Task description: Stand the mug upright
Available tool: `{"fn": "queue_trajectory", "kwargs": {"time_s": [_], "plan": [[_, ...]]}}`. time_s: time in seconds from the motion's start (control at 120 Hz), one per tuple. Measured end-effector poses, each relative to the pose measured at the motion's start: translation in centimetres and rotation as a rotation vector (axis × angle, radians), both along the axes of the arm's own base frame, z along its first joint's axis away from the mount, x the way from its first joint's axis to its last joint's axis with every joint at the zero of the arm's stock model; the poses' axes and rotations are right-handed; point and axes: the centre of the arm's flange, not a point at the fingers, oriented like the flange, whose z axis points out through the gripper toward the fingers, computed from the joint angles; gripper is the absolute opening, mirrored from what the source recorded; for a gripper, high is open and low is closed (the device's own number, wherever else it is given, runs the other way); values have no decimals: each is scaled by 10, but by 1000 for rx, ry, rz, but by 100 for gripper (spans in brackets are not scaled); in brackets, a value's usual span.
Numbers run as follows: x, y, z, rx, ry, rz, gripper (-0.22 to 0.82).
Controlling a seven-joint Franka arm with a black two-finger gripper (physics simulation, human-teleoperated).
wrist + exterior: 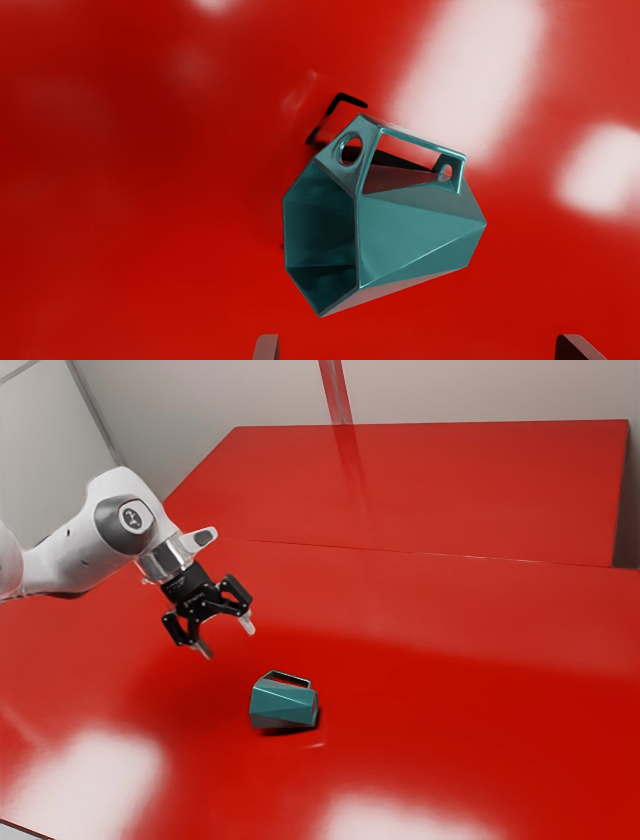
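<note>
Our arm (85, 550) reaches in from the exterior view's left, over a broad red table (480, 650). The surface runs a long way past the mug (284, 706) toward the exterior view's right, and also beyond it toward the pale wall (480, 390). A thin line (400, 551) crosses the red between the mug and the far edge. We see one edge cutting the exterior view's lower left corner, well apart from the mug, and another at its upper right, further off again. So the mug lies well inside the edges, with room around it for us to move.

Our gripper (228, 639) hangs above the table, toward the exterior view's left from the mug and apart from it. Its two fingers are spread wide and have hold of nothing.

The mug lies on its side on the table. It is teal and faceted, its flat panels meeting in crisp ridges, and its body narrows from a wide, many-sided mouth (320, 235) to a smaller base end. In the wrist view we look partway into the mouth, where the inside falls to dark teal. The angular handle (422, 142) stands out on the flank away from our fingertips. A round hole pierces its strut by the mouth, and a smaller opening shows in the other strut. A dark shadow (332, 107) lies on the red beside the handle.
</note>
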Motion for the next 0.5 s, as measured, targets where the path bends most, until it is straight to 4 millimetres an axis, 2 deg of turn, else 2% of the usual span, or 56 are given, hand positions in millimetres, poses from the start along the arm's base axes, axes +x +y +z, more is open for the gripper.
{"fn": "queue_trajectory", "kwargs": {"time_s": [0.175,0.308,0.5], "plan": [[-8,-5,-43,-50,86,50,60],[-8,-10,-71,-91,142,89,60],[-1,-14,-96,-145,182,144,60]]}}
